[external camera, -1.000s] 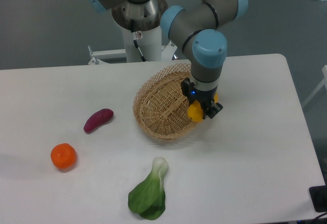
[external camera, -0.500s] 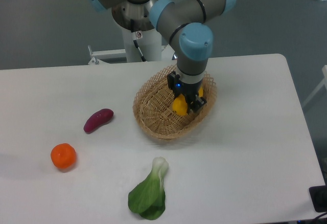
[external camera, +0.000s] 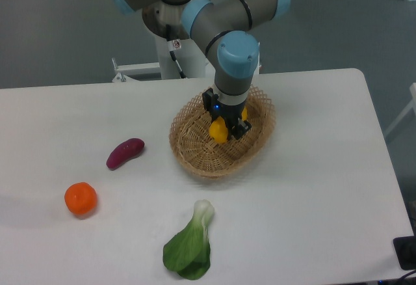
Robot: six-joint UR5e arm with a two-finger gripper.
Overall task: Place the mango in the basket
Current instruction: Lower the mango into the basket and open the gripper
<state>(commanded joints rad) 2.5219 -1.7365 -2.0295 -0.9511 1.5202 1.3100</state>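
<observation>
Over one basket [external camera: 195, 148]: gripper [external camera: 225, 131] clamping one mango [external camera: 219, 130]; table [external camera: 312, 187] holds three other items.

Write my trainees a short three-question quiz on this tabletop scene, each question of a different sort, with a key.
1. True or false: the mango is held in the gripper over the basket.
2. Which item lies nearest the table's front edge? A) orange B) bok choy C) sweet potato
3. Fill in: the sweet potato lies to the camera's ____ of the basket.

Key: 1 true; 2 B; 3 left.
</observation>
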